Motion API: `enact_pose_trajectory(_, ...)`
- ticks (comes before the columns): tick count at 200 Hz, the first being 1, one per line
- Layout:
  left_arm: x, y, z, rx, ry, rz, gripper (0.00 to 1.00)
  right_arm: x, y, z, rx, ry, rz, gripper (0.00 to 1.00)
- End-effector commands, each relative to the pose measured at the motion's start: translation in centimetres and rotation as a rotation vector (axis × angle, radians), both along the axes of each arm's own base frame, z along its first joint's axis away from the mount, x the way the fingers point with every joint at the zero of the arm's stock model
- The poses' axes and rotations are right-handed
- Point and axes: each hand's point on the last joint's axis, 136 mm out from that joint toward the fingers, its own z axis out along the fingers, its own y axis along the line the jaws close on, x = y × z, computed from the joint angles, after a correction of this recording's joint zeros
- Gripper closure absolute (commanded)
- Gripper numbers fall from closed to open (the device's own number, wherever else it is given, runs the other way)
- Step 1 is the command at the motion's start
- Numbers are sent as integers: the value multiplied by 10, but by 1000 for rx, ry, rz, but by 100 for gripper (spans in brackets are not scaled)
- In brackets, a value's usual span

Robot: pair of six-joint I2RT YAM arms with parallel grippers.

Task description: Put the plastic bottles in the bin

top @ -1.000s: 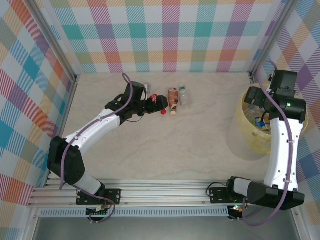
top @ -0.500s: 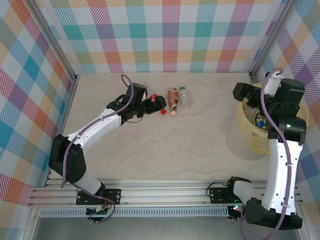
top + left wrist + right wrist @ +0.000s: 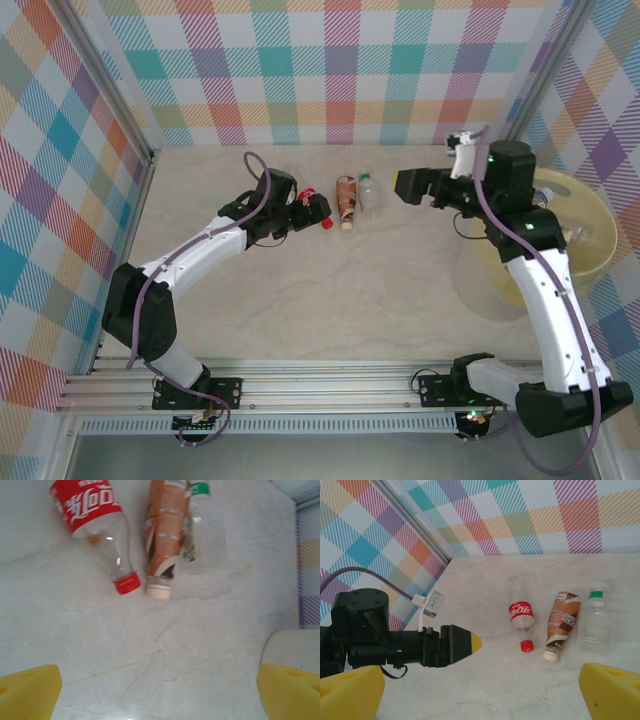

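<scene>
Top external: bottles (image 3: 346, 200) near far wall (image 3: 330, 90)

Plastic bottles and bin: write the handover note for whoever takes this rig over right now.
Left gripper: open, empty, close to the red-labelled clear plastic bottle.
Right gripper: open, empty, pointing toward the bottles.
On the table, lying side by side: that bottle, an orange-labelled plastic bottle, a clear green-capped plastic bottle.
Round pale-yellow plastic bin: right side; contents mostly hidden.
Left: these three into the bin.

Pale marbled tabletop (image 3: 330, 300); pastel plaid walls (image 3: 340, 70) on three sides; aluminium corner posts (image 3: 110, 85).
</scene>
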Motion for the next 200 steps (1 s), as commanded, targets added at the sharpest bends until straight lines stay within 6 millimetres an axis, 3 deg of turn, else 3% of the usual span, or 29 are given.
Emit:
enact_pose_trajectory(1,5,10,-23,48,58,60,0,22,11,-15,-32,7,-57,0)
enact_pose_trajectory(51,44,10,-57,162,95,164,0,45,28,-49,-88,84,-121,0)
enact_pose_trajectory(97,75,-10,-83,211,130,198,0,40,25,-55,-103,93,-127,0)
enact_pose_trajectory(145,101,14,-99,317,78,416,0,33,19,-63,-132,103,-138,0)
enact_pose_trajectory(200,131,2,-129,381,62,378,1,30,17,-62,-147,100,-137,0)
